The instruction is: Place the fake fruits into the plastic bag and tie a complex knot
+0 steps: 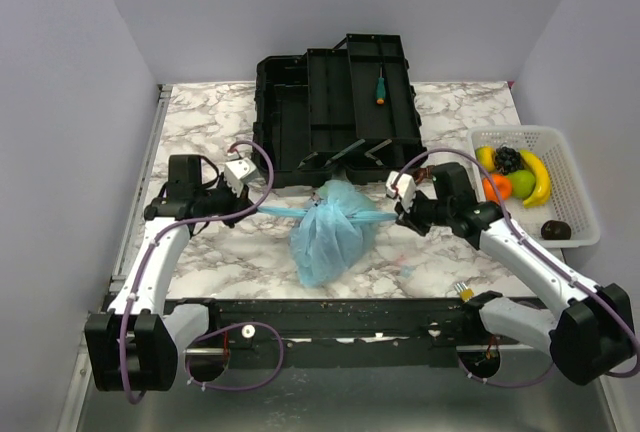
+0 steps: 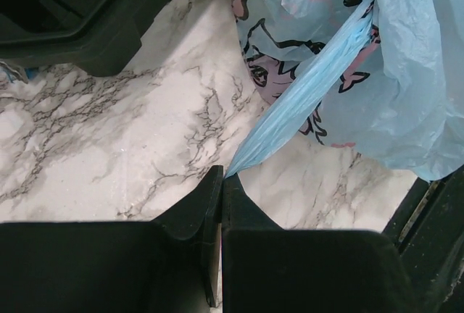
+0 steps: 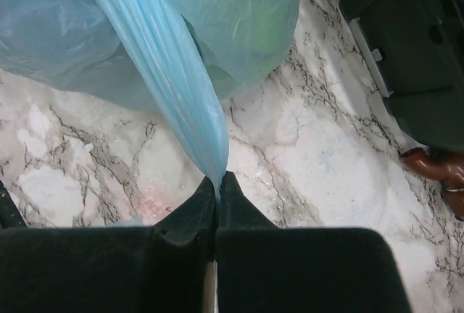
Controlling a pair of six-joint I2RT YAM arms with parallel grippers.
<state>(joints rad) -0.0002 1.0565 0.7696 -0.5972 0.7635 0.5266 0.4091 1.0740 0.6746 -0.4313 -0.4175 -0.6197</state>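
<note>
Both jaws are pressed together, each pinching one twisted tail of the plastic bag [image 1: 325,237], a crinkly light-blue sack with a pink and dark cartoon print, bunched on the marble bench [image 1: 200,122] just near of the black toolbox [image 1: 335,102]. The left gripper [image 2: 221,175] holds the tail drawn out to the bag's left and the right gripper [image 3: 217,179] the one to its right, so the bag lies between them, both tails taut.

left arm [image 1: 163,249]: is reaching forward, wrist pointing inward; left gripper [image 2: 221,173] is pinching a strand of the plastic bag [image 2: 406,88], jaws pressed together. right arm [image 1: 530,259]: is angling inward; right gripper [image 3: 217,177] is pinching the opposite strand.
</note>
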